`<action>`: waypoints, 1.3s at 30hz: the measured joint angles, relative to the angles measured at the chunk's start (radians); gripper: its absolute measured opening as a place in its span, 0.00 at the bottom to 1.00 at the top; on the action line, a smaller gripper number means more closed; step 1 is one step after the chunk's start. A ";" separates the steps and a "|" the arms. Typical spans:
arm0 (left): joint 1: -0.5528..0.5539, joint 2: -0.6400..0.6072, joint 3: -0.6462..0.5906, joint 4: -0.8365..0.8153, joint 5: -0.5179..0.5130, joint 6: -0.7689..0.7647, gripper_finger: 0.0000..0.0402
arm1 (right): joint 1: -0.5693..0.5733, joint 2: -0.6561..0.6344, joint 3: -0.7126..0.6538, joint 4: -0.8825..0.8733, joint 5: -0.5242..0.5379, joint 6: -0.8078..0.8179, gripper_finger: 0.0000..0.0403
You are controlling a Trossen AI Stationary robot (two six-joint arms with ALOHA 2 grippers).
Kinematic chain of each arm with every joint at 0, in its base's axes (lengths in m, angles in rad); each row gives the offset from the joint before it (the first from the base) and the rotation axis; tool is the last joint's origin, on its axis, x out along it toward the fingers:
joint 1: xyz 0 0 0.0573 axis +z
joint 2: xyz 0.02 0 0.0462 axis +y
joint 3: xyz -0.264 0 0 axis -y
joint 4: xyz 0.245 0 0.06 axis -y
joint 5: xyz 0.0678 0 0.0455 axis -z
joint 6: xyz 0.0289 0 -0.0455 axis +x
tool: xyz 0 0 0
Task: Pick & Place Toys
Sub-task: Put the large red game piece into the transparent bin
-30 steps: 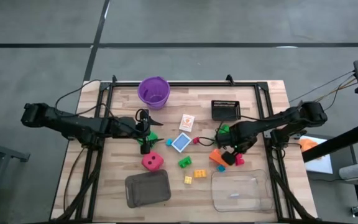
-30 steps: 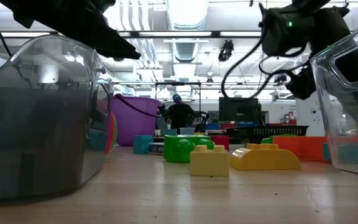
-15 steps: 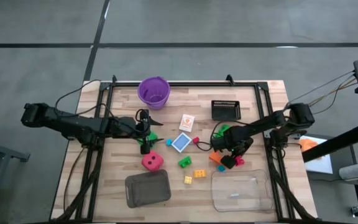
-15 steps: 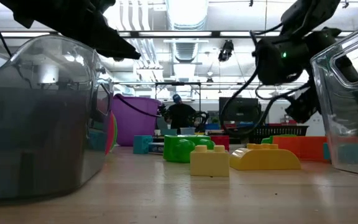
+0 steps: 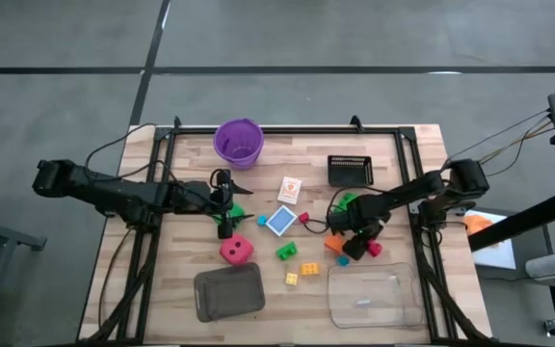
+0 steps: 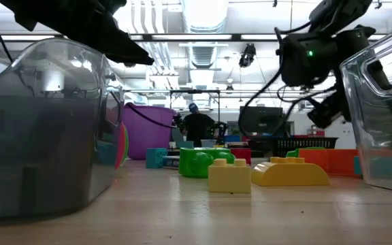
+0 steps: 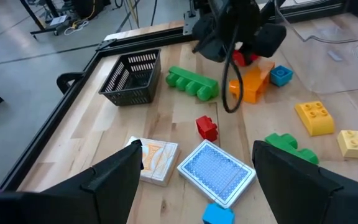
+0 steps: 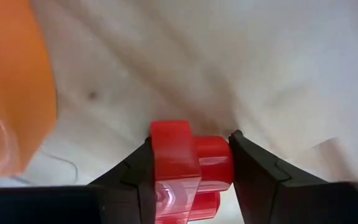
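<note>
Near the clear tray, a small red brick (image 8: pixel 188 163) sits between the fingers of my right gripper (image 8: pixel 191 149), which is shut on it. In the high view that gripper (image 5: pixel 359 247) shows beside an orange brick (image 5: pixel 335 243). My left gripper (image 7: pixel 197 152) stands open left of centre (image 5: pixel 225 217), holding nothing, over a green toy (image 5: pixel 236 213). A red die (image 5: pixel 236 251), a green brick (image 5: pixel 286 252), yellow bricks (image 5: pixel 309 269) and two cards (image 5: pixel 279 221) lie on the table. My right gripper pinches the red brick by two opposite sides (image 8: pixel 160 155) between its two fingers (image 8: pixel 253 174). The fingers slant down at it from the table's right side. The brick's underside appears to rest on the wood, beside the orange brick (image 8: pixel 11 93).
A purple cup (image 5: pixel 238 142) stands at the far edge and a black basket (image 5: pixel 349 170) at the far right. A grey tray (image 5: pixel 229 292) and a clear tray (image 5: pixel 374 294) sit along the near edge. A long green brick (image 7: pixel 191 83) lies by the basket.
My right arm has come down a little over the bricks beside the clear tray, then shut its gripper on the red brick. The toys on the table have stayed in place.
</note>
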 joint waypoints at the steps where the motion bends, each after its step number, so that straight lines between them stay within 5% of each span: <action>1: 0.000 0.000 0.000 0.000 -0.001 0.000 0.75 | -0.001 -0.010 0.000 0.001 0.018 0.001 0.38; 10: 0.000 0.000 0.000 0.000 -0.001 0.007 0.75 | 0.002 -0.130 0.024 0.081 0.265 -0.049 0.38; 18: 0.000 0.000 0.000 0.004 -0.001 0.019 0.75 | 0.029 -0.264 -0.001 0.514 0.482 -0.290 0.38; 24: 0.000 0.000 0.000 0.010 -0.001 0.043 0.75 | 0.067 -0.285 -0.071 0.819 0.444 -0.516 0.38; 32: -0.001 0.000 0.000 0.020 -0.001 0.061 0.75 | 0.152 -0.336 -0.091 0.804 0.262 -0.552 0.38; 39: -0.001 0.000 0.000 0.076 -0.001 0.061 0.75 | 0.262 -0.468 -0.049 0.617 0.247 -0.501 0.38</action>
